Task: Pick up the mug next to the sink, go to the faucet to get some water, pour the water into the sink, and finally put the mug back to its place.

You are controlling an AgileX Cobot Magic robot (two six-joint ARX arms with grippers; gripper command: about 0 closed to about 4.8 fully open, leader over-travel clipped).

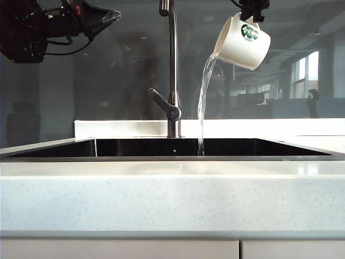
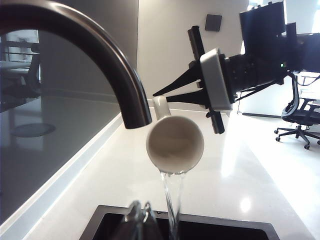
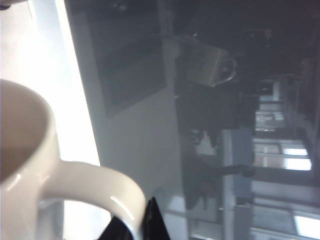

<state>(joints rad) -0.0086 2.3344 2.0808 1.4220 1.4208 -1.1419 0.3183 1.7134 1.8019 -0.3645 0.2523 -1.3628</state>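
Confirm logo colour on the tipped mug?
Green and white, a round logo on the white mug that the right gripper holds over the sink. Clearest in the exterior view.

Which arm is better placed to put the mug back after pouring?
The right arm. Its gripper already holds the tilted mug by the handle above the sink, while water pours out. The left gripper is shut, holding nothing, beyond the faucet.
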